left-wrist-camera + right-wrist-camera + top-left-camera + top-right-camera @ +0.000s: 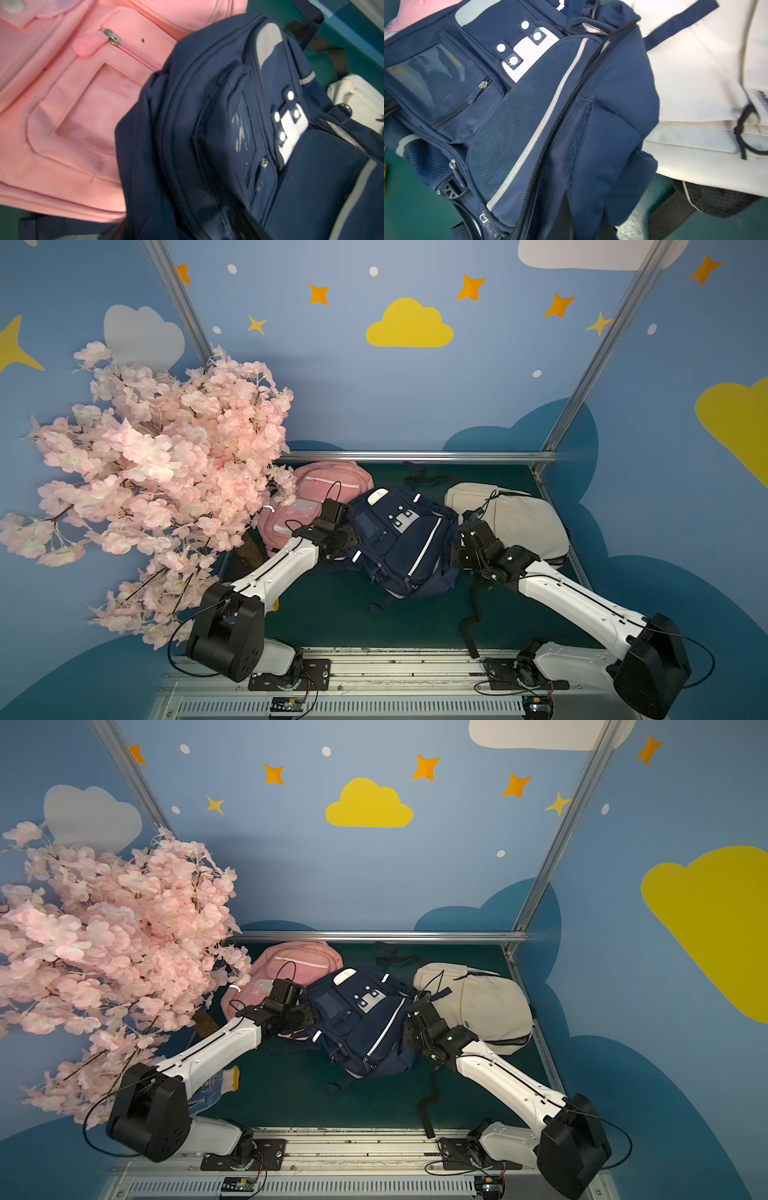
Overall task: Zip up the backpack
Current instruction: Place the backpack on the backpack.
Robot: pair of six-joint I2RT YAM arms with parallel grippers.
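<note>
A navy backpack point(401, 541) point(359, 1023) lies front up in the middle of the green mat. In the right wrist view its long black zipper point(560, 116) runs down the side, and pale lining shows in a gap point(588, 28) at one end. Two zipper pulls point(484, 218) sit at the other end. My left gripper point(351, 533) point(185, 230) is at the bag's left edge, its fingers standing apart over loose navy fabric. My right gripper point(457, 549) point(587, 228) is at the bag's right edge, shut on a fold of navy fabric.
A pink backpack point(328, 485) lies behind and left of the navy one, partly under it. On the right sits a cream backpack point(515, 518). A pink blossom tree point(166, 472) overhangs the left side. A black strap point(469, 626) trails toward the front rail, and a glove point(220, 1085) lies under the left arm.
</note>
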